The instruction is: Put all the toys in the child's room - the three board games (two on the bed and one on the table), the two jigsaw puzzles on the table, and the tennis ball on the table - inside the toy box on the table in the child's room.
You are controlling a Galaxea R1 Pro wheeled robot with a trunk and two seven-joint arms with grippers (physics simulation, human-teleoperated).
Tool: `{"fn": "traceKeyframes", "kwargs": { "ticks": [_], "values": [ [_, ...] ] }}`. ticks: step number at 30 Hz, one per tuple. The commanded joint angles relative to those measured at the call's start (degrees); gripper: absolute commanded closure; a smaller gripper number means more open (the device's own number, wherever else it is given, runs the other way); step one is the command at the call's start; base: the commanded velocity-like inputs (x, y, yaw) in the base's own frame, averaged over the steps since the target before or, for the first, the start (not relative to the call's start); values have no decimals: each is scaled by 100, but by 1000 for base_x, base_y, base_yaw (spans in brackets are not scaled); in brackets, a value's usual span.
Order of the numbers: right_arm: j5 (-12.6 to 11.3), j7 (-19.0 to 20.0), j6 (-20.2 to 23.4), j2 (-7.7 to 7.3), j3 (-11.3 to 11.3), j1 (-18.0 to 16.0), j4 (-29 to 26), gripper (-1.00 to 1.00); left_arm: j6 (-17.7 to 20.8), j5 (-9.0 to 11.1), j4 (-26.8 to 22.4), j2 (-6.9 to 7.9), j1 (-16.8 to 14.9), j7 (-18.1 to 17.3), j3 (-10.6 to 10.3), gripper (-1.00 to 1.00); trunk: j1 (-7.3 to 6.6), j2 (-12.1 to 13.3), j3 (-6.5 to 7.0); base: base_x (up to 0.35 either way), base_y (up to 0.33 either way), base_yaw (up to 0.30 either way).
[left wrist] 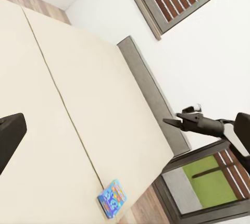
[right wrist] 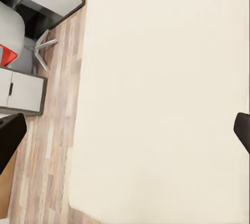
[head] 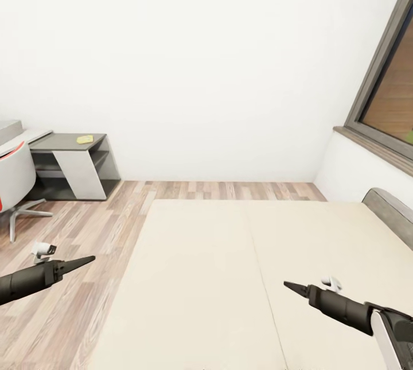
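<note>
Poised over the bed (head: 229, 278) in the child's room, both arms out and carrying nothing. Left gripper (head: 86, 260) drawn to a dark tapered point above the plank floor (head: 69, 301), jaws seemingly together in the head view, though dark fingers show at opposite edges of its own wrist camera: spread wide. Right gripper (head: 289, 286) likewise a slim black spike over the cover in the head view, yet with dark fingers at opposite edges of its wrist view (right wrist: 10, 138), so spread wide and empty. Matte beige cover, smooth, split by one straight seam; grey padded headboard (left wrist: 151, 94) along the far side. One toy on show: small blue board game (left wrist: 112, 199), flat, glossy, brightly printed, lying at the mattress edge near the headboard end. Likely still waiting to be collected; toy box and worktop unplaced from here, so progress hard to gauge. Low dark-grey side desk (head: 74, 163) against the white wall, a small yellow item (head: 85, 139) on top; white shell chair (head: 14, 178) with red trim beside it. Dark-framed window (head: 390, 94) at right.
</note>
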Motion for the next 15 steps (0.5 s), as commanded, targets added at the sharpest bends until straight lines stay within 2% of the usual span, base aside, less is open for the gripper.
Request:
{"fn": "traceKeyframes", "kwargs": {
  "ticks": [1, 9, 15],
  "values": [
    [0, -89, 44, 7, -2, -54, 40, -100, 63, -6, -2, 2, -4, -25, 1, -100, 3, -13, -22, 0, 0, 0],
    [-9, -1017, 102, 40, 26, -438, 548, -100, 152, -16, -16, 20, -61, -25, 0, -100, 3, -13, -97, 0, 0, 0],
    [-12, -1352, 114, 46, 31, -657, 789, -100, 213, -49, 0, 34, -81, -17, -5, -100, 3, -13, -154, 0, 0, 0]
  ]
}}
